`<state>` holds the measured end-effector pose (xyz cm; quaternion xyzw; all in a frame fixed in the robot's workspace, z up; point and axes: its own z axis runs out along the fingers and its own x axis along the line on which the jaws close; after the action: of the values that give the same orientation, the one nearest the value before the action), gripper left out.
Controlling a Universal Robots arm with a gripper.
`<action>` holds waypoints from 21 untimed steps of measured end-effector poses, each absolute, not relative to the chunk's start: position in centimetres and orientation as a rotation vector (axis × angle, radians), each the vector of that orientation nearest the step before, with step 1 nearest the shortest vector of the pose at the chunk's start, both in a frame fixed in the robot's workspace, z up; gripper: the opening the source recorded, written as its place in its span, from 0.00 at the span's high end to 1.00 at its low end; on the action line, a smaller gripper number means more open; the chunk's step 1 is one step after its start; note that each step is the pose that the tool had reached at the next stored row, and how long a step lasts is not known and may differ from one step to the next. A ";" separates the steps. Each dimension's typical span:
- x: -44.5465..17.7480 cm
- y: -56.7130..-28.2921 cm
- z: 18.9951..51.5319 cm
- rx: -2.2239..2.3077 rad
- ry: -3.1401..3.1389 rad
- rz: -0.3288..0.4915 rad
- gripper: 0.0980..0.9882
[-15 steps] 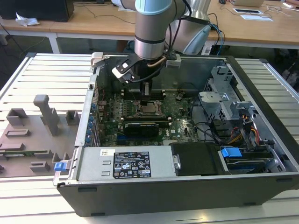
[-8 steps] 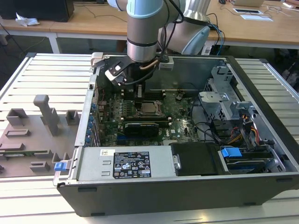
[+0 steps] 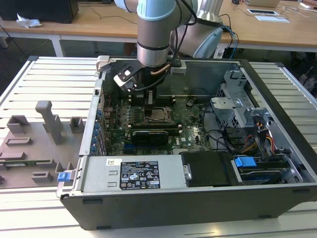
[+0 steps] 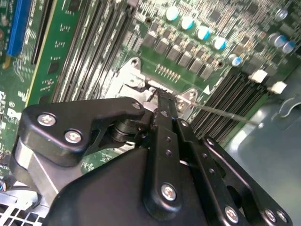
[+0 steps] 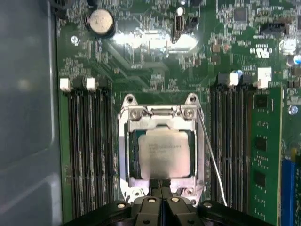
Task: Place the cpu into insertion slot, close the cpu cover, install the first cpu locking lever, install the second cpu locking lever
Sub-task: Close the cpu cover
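1. The cpu was seen lying flat in the insertion slot, in the middle of the green motherboard; its pale top was shown through the window of the cpu cover.
2. The cpu cover was judged to be down flat; its silvery frame was laid all round the chip.
3. The gripper was held low at one edge of the slot, at the end away from the round coin battery; its two fingers were pressed together and nothing was held between them; whether the cover was touched could not be told.
4. A thin wire lever was seen along one side of the slot, between it and the long black memory slots; its long line was run almost the same way as that side, and it was slanted outward toward the gripper's end; it was judged not yet locked down.
5. The lever's loose end was judged to lie near the closed gripper, off to the side and not under it.
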<state>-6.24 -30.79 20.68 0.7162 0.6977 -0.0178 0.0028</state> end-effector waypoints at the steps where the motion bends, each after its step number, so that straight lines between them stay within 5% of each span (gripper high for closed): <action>1: -6.0 -30.8 20.6 2.246 2.188 -0.056 0.99; 7: -4.3 -30.8 20.8 2.247 2.189 -0.058 0.99; 17: -4.2 -30.8 27.3 2.248 2.189 -0.059 0.99; 21: -4.2 -30.8 27.5 2.247 2.189 -0.059 0.99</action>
<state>-4.16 -30.79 27.50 0.7162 0.6976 -0.0188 0.0018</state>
